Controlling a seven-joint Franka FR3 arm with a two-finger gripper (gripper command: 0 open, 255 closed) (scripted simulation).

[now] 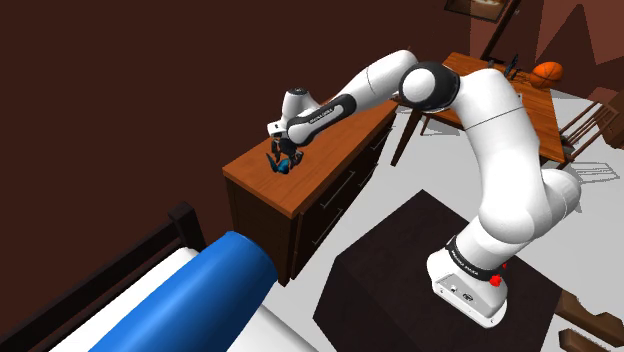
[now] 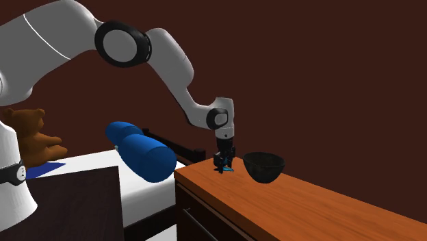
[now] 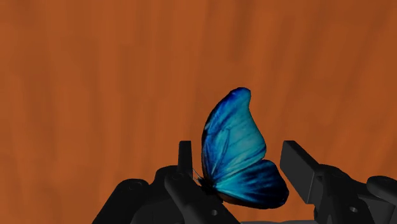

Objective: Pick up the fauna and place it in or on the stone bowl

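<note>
a room with dark brown walls holds a white bed carrying a big blue cylindrical bolster (image 1: 215,290), and next to it a long dresser with a reddish-brown wooden tabletop (image 2: 308,205). the white arm (image 1: 500,150) reaches from its dark stand to the end of that tabletop nearest the bed.

on the tabletop sits the dark, nearly black rounded bowl (image 2: 264,166), empty as far as its rim lets me see. just beside it, toward the second exterior view's left, the black pincer (image 2: 226,159) points straight down, its tips low at the wood.

in the wrist view the small blue butterfly with dark-edged wings (image 3: 235,153) lies flat on the wood inside the pincer, wings facing the camera and spanning most of the gap. i cannot tell whether the pincer has clamped it or only brackets it.

by my reading the approach is done and the grasp is at hand or just made. the lift, the short carry to the bowl and the release are left.
</note>
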